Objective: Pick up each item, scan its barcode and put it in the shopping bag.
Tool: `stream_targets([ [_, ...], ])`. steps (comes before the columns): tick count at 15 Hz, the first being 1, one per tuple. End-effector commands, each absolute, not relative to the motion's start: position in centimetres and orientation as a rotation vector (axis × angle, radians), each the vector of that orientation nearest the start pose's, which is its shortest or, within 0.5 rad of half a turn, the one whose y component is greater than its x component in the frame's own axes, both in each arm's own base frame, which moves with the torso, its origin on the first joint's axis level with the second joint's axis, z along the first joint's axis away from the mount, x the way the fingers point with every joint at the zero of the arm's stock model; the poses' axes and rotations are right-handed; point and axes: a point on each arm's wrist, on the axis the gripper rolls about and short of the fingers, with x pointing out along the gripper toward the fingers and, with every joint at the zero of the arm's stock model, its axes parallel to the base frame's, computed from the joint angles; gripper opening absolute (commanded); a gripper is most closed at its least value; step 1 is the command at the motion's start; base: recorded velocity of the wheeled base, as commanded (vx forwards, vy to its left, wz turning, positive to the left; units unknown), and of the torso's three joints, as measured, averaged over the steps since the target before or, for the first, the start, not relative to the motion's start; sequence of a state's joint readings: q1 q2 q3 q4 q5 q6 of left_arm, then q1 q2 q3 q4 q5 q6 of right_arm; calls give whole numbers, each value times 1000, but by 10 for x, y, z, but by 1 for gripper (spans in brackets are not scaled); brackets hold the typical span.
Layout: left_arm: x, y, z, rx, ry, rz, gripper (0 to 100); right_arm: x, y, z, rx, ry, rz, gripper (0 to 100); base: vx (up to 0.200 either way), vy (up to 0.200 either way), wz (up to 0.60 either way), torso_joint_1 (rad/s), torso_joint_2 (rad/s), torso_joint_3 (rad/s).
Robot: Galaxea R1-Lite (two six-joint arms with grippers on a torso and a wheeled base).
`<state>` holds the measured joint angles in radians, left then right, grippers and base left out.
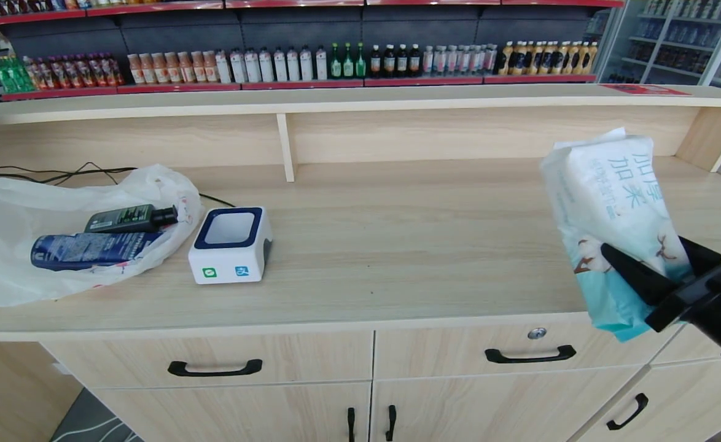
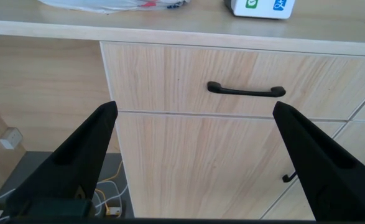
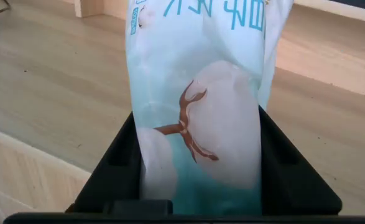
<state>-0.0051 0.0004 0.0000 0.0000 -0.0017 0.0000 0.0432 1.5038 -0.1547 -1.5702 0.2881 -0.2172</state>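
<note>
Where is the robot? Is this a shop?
Most likely a shop's checkout counter: bottled drinks on shelves behind, a barcode scanner beside a shopping bag, and a tissue pack in the right pincer.

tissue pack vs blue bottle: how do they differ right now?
Place: the tissue pack is held above the counter on the robot's right, clamped in the right gripper. The blue bottle lies in the open shopping bag on the left.
Pose: the tissue pack is roughly upright and tilted, while the blue bottle lies on its side.
Look: the tissue pack is a soft white-and-teal packet. The blue bottle is dark blue and rounded.
Shared: both carry printed labels.
</note>
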Motion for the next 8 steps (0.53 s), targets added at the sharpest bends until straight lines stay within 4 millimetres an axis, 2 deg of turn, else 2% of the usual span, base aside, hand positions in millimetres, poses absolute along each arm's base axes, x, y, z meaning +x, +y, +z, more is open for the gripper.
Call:
stream_targets([
  [1,-23,0,75,0,0,-6,100,206,16,172,-230,-264,249,0,-200,0,0,22,2,-7],
  [2,-23,0,76,2,-2,-6,100,205,18,173,-230,-271,253,0,0,0,0,0,0,0],
  [8,-23,0,76,-3,-2,-5,100,200,31,176,-217,-295,316,0,0,200,0,-2,-3,6],
])
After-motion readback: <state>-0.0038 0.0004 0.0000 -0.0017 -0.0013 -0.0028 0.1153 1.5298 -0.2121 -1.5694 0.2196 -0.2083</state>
